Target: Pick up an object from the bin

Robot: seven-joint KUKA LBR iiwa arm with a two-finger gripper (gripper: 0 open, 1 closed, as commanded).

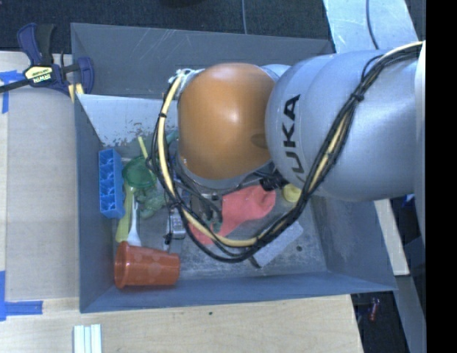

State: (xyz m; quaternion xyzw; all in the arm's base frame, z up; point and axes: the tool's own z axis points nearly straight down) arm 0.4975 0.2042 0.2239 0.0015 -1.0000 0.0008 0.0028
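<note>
Hanging low, the hand (177,224) sits just beside a red cloth (248,204).

1. My grey arm (346,116) comes in from the frame's right and fills its upper middle.
2. My orange wrist cover (224,120) sits at centre.
3. Yellow and black cables (213,245) loop beneath it.
4. My gripper (180,219) hangs just below, left of centre.
</note>
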